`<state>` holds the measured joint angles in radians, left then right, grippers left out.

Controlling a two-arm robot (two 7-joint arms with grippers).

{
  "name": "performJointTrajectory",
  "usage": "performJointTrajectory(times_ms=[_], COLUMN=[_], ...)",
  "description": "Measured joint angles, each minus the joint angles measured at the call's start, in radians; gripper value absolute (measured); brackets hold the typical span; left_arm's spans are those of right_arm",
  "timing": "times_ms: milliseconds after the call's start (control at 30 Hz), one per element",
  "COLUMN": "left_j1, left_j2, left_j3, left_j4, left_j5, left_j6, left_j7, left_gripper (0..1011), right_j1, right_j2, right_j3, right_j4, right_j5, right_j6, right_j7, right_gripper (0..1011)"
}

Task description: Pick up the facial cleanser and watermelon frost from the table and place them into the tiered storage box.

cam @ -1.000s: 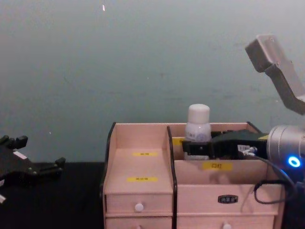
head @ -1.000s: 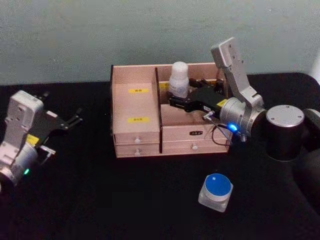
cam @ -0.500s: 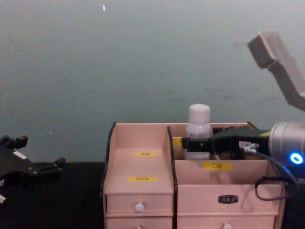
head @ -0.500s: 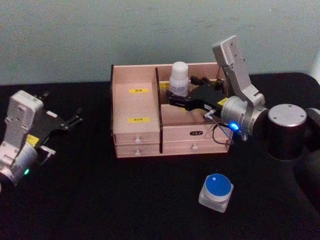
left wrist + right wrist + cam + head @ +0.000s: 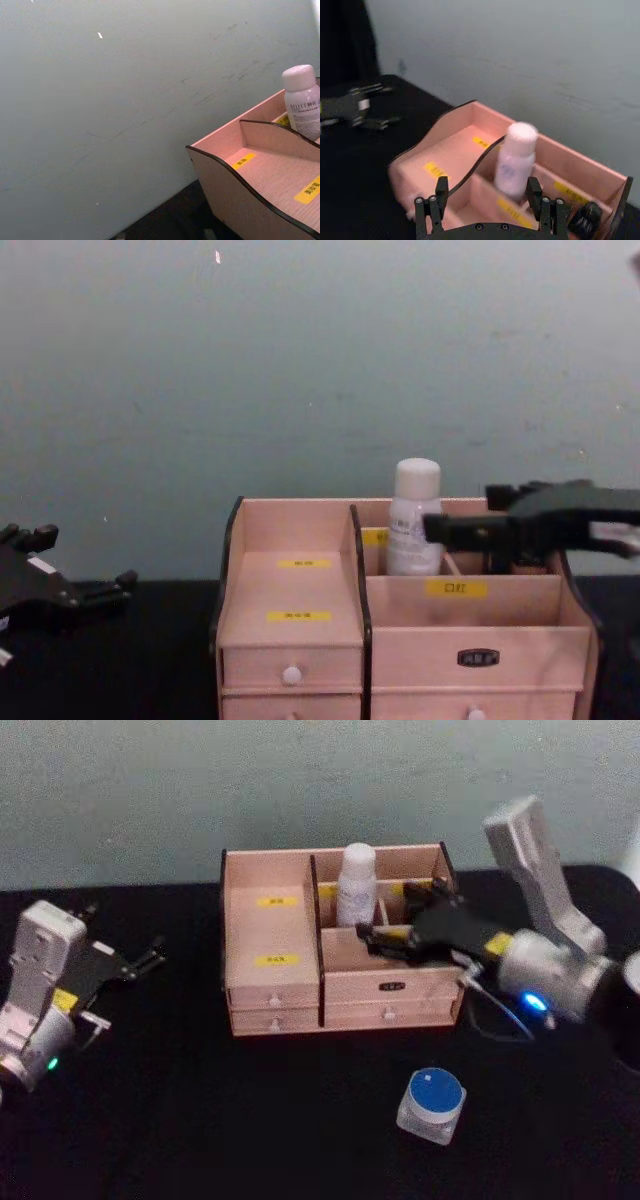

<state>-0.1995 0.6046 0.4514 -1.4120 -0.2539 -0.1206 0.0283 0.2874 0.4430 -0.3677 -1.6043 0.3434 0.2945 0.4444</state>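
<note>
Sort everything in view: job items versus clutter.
Job: tall slim white plastic cleanser bottle; pinkish wooden tiered box; squat clear blue-lidded jar; right hand, open.
Lying about: small dark object in box's back compartment; left hand, parked far left.

Facial cleanser (image 5: 356,885) seemingly upright in storage box (image 5: 350,988); watermelon frost (image 5: 432,1104) outside.

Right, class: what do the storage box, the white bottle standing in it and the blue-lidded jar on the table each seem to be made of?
Tiered storage box: thin wood board, matt pinkish face, faint grain, dark cut edges. Facial cleanser: probably plastic, opaque white, smooth moulded cap. Watermelon frost: clear frosted body, plastic or glass, unclear which; smooth blue lid, likely plastic.
</note>
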Motion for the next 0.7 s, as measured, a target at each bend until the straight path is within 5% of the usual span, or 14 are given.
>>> performJointTrajectory(times_ms=[400,700], left_j1=[0.0,0.0], left_j2=[0.0,0.0], left_j3=[0.0,0.0], left_j4=[0.0,0.0], left_j5=[0.0,0.0], left_j6=[0.0,0.0], left_j7=[0.0,0.0], left_gripper=[1001,1001], right_j1=[-0.185,-0.249], right_j2=[0.223,0.315], right_j3=[0.018,-0.017], right_j4=[-0.19,-0.232], right_j5=[0.058,0.06], right_j6=[0.02,0.067], right_j7=[0.101,0.114], right_gripper=[1000,1000])
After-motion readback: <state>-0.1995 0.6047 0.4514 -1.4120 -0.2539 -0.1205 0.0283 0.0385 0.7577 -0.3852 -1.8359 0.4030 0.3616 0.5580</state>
